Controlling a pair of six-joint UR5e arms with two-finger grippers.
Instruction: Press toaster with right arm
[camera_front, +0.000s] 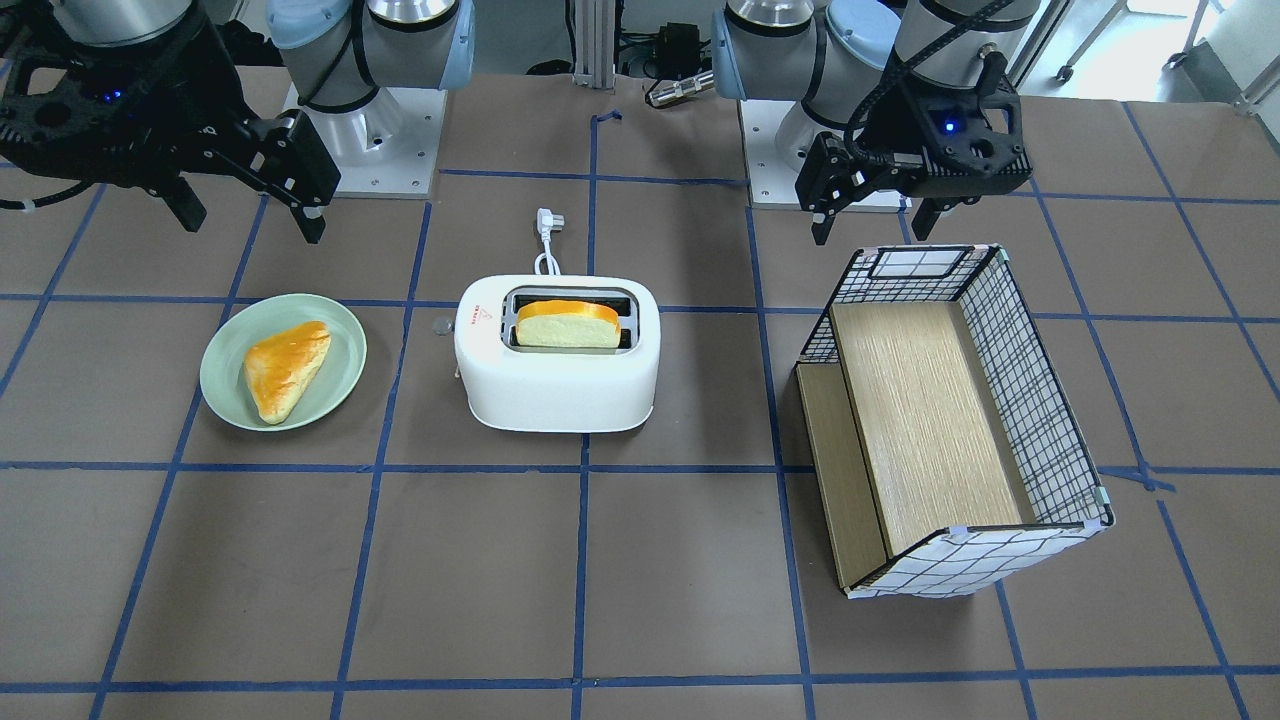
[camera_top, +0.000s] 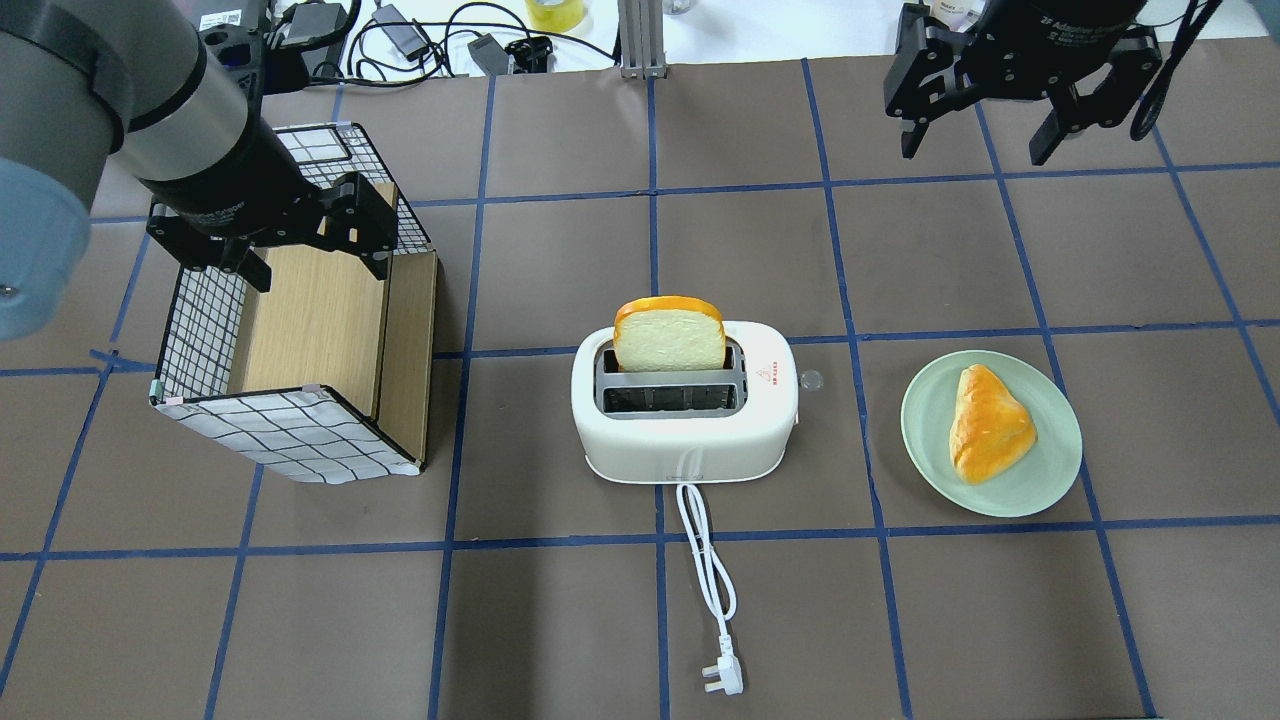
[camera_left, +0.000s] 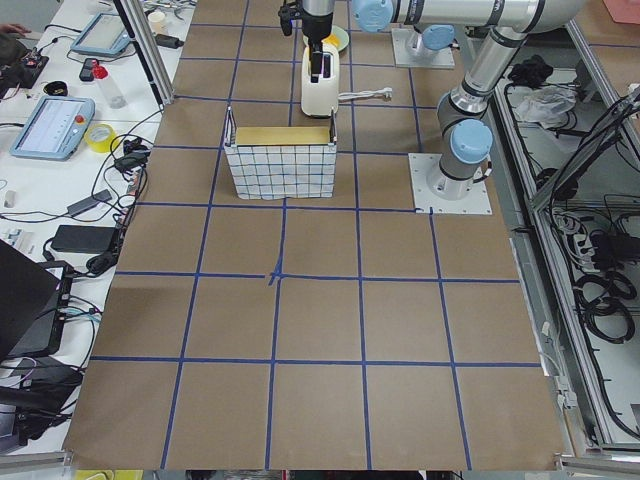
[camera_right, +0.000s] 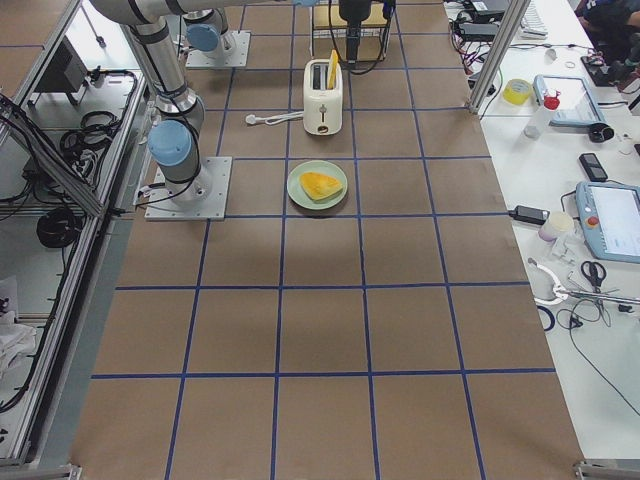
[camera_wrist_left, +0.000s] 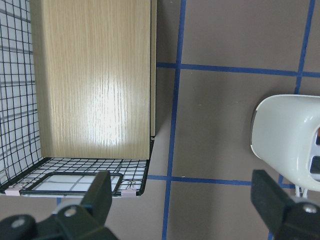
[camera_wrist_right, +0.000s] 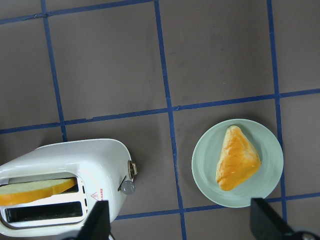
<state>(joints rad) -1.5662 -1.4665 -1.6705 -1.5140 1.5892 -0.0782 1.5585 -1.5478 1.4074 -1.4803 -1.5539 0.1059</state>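
Hanging spread wide and empty, right end effector (camera_top: 974, 152) well apart from toaster (camera_top: 690, 440).

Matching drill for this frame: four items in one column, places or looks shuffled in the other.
1 bread slice
2 pastry
3 plug
4 box

A on the green plate
B checked walls, wood inside
C in a toaster slot
D on the table, at the cord end

Pairs: 1-C, 2-A, 3-D, 4-B.

Brown table (camera_top: 560, 620) gridded with blue tape (camera_front: 250, 466); white side bench (camera_right: 610, 400) strewn with tablets (camera_right: 612, 220), cables (camera_left: 85, 203)
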